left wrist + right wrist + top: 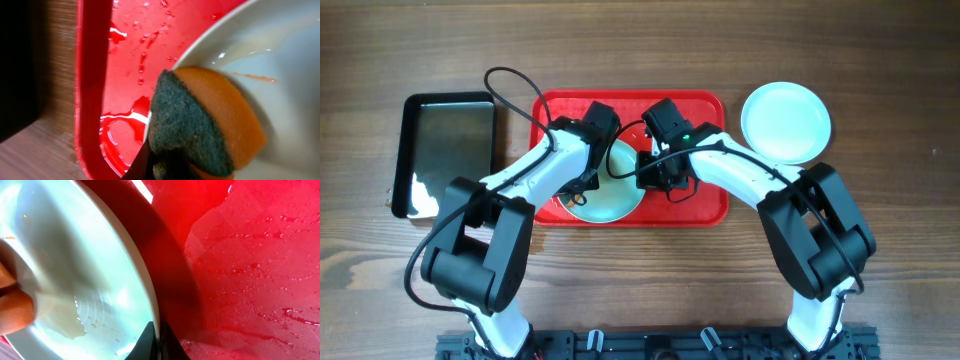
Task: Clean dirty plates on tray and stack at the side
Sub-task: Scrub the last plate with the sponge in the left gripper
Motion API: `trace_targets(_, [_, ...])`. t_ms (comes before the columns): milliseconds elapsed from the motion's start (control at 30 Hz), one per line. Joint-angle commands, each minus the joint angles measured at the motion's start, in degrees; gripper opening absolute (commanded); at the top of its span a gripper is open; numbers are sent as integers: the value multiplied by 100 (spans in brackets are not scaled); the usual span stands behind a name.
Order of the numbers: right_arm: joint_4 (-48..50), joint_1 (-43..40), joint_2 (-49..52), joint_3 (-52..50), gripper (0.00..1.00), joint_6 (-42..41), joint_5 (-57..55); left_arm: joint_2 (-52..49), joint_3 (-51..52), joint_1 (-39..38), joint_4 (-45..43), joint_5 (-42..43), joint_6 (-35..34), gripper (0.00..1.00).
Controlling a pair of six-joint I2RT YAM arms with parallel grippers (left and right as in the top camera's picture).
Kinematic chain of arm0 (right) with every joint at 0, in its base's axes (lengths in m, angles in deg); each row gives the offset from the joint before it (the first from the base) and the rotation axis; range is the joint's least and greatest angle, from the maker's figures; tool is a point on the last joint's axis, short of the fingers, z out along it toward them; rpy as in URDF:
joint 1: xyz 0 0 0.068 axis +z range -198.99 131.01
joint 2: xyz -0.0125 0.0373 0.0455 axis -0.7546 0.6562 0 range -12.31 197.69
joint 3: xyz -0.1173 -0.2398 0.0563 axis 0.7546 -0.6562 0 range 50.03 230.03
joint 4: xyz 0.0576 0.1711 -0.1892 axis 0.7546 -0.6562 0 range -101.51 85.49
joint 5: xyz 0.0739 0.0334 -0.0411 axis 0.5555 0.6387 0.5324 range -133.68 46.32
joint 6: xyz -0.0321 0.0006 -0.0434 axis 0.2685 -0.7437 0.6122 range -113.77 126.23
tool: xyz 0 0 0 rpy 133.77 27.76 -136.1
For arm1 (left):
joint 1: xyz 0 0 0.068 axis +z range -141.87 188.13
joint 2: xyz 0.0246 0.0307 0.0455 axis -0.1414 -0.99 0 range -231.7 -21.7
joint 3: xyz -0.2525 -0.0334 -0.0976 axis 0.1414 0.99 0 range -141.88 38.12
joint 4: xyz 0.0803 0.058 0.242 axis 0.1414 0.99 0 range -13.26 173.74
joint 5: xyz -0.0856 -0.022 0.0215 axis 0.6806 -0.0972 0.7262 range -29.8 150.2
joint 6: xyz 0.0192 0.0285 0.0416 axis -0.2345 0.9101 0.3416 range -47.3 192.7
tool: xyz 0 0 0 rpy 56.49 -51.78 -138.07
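- My left pincer [160, 170] is clenching the sponge [200, 125] on the plate [620, 200].
- My right pincer [156, 342] is pinching this plate's rim, inside the tray [712, 200].
- The second plate [785, 120] is lying on the tabletop [900, 80], just beside the tray.

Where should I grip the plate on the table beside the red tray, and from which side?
Probably pinch the plate by its rim at the edge nearest the robot, one finger inside, one outside. It lies flat and shallow, so only the rim offers a hold.
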Motion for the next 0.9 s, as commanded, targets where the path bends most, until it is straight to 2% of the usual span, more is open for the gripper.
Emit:
trace_targets(0, [-153,-90,179,-125,4,7,-389,203,-238,118,302,-938,-415,4])
trace_targets(133, [-168,-90,179,-125,4,4,-387,715,-308,118,238,-752,-599,4])
trace_targets(400, [-170,-90,179,-125,4,4,-382,782,-188,118,-503,1467,-531,4])
trace_targets(567, [-184,-90,179,-125,4,2,-382,780,-184,118,-1001,2262,-323,4])
trace_targets(867, [-192,-90,179,-125,4,0,-361,339,-177,118,-1292,2376,-192,4])
